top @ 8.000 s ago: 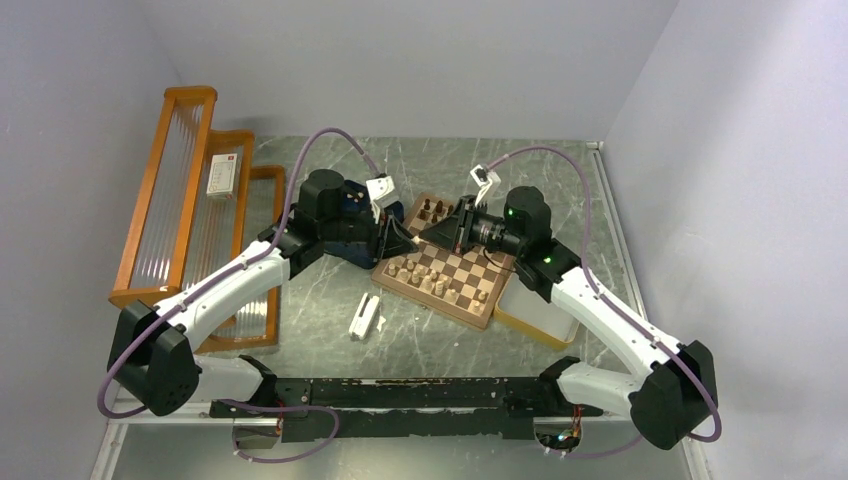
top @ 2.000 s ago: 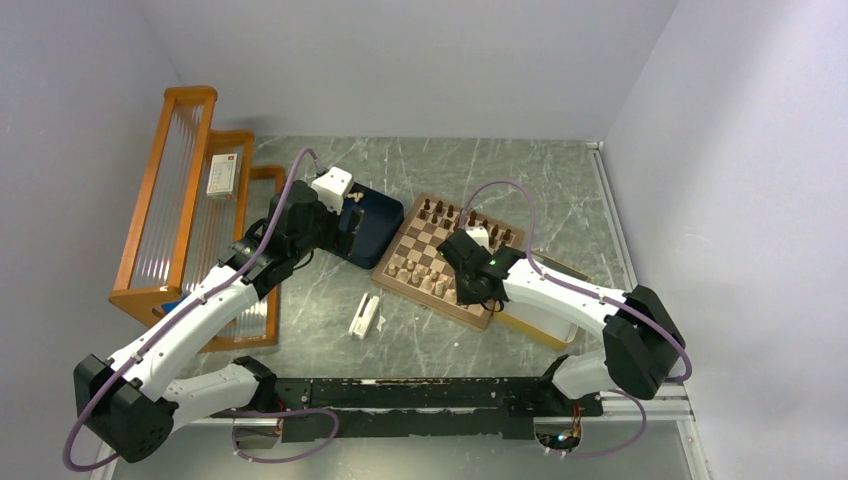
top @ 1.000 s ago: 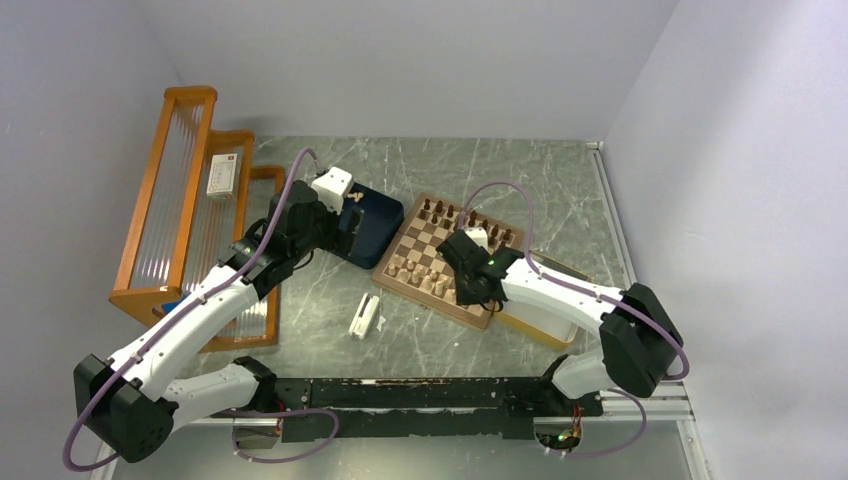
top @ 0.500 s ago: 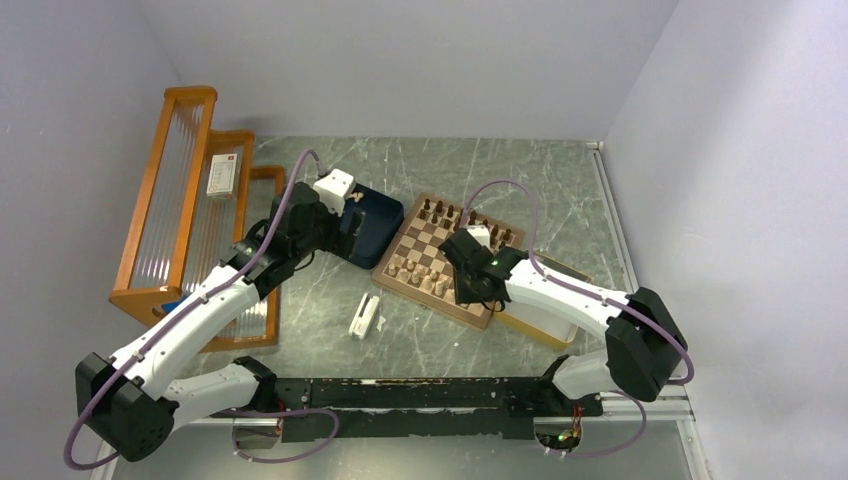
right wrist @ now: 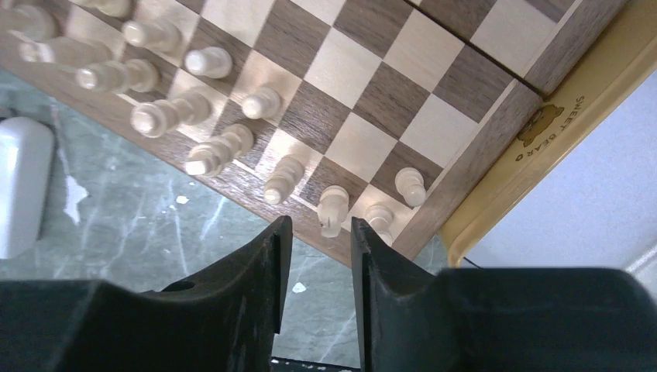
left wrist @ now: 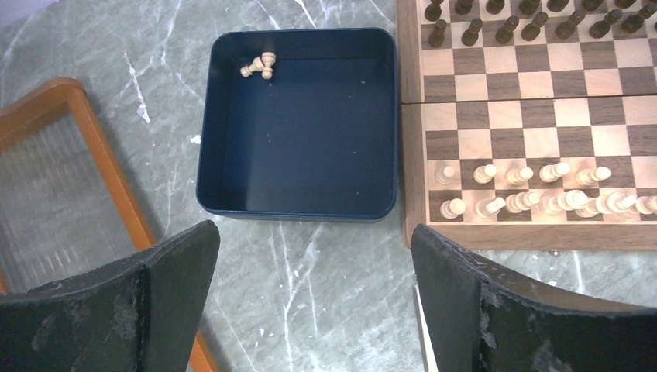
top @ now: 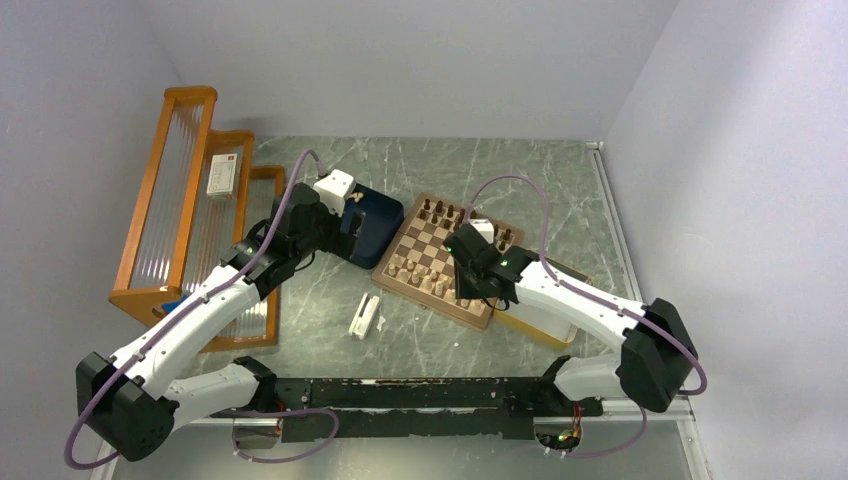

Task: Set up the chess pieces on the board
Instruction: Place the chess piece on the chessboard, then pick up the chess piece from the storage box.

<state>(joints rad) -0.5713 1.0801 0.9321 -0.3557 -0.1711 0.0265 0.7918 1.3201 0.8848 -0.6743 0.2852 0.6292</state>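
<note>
Grey marbled tabletop [top: 420, 340] stretches away from my two bases, and nearest me a small white block [top: 365, 315] lies on it, a little left of the board [right wrist: 465, 178]. My right gripper [right wrist: 318, 225] hangs over the board's near right corner. Its fingers are only a narrow slot apart and grip nothing: through the slot I see the brown rim and the marble below. Just past those fingertips a pale piece [right wrist: 333, 209] stands in the nearest row, and more pale pieces [right wrist: 194, 108] fill the two near rows. A yellow-rimmed tray [right wrist: 527, 170] sits just beside that corner, on the right.

Farther out on the left, my left gripper [left wrist: 314, 232] hovers near the closest wall of a dark blue tray [left wrist: 298, 211], with its fingers spread wide and empty. This tray lies just beside the board's left edge. Two pale pieces [left wrist: 259, 66] lie toppled and touching in one of its far corners. Dark pieces [left wrist: 472, 31] stand along the board's far rows. An orange rack [top: 170, 200] stands at the far left, close to the wall.
</note>
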